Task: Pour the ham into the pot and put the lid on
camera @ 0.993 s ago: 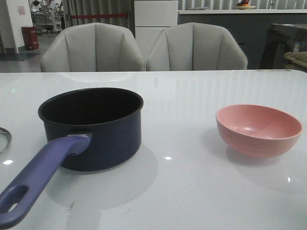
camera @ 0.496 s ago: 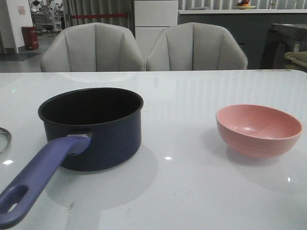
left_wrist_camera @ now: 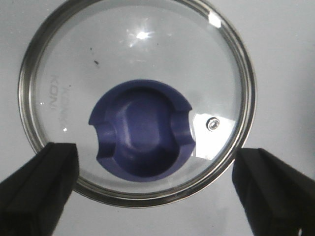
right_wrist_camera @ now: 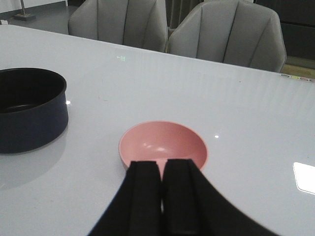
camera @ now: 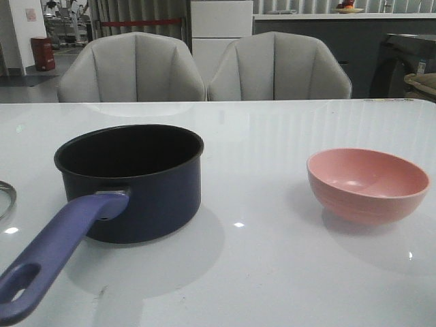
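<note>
Left claw (left_wrist_camera: 157, 196) spread over lid (left_wrist_camera: 138, 49), right claw (right_wrist_camera: 161, 182) closed, pink bowl (camera: 368, 184) beside pot (camera: 136, 184)

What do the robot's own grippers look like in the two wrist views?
Only fingers show. The left gripper has two matte black, wedge-shaped fingers at the frame's lower corners. The right gripper has two matte black fingers with squared tips, flaring wider toward the camera. No cables or markings are visible.
</note>
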